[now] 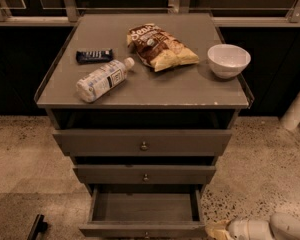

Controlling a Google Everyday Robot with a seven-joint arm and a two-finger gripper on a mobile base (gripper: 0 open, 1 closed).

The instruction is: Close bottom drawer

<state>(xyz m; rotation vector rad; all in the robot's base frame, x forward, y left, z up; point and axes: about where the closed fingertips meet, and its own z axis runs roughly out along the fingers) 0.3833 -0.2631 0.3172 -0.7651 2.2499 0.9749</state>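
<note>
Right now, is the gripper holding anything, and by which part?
Nothing seen held. The gripper sits at the open bottom drawer, by its right front corner; contact cannot be told.

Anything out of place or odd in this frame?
The bottom drawer stands pulled out while the top drawer and middle drawer are pushed in. A bottle lies on its side on the cabinet top. The pincer sits low by that drawer's right front corner.

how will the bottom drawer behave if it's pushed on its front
The bottom drawer looks empty, so it probably slides in lightly. Its stiff wooden front should not flex. The gripper sits low beside its right corner, so an off-centre push might skew it.
</note>
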